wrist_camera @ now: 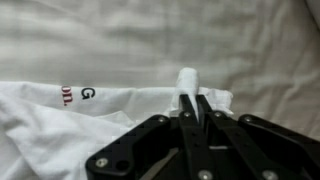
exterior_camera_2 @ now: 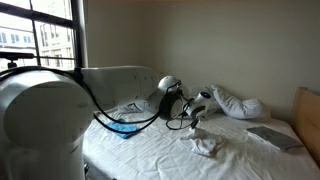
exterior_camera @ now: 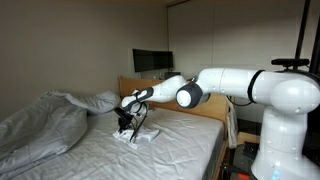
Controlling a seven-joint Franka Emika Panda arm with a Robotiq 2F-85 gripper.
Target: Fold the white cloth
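The white cloth (wrist_camera: 90,105) is a small wrinkled piece with dark and red printed marks, lying on the bedsheet. In the wrist view my gripper (wrist_camera: 190,100) is shut on a pinched fold of the white cloth that sticks up between the fingertips. In both exterior views the white cloth (exterior_camera: 138,134) (exterior_camera_2: 207,145) lies rumpled on the bed, with the gripper (exterior_camera: 127,122) (exterior_camera_2: 195,122) low over one end of it.
A big rumpled duvet (exterior_camera: 45,120) (exterior_camera_2: 238,103) is heaped at one side of the bed. A grey flat item (exterior_camera_2: 272,136) lies near the wooden headboard (exterior_camera: 150,88). The mattress edge (exterior_camera: 215,150) drops off beside the robot base (exterior_camera: 285,130).
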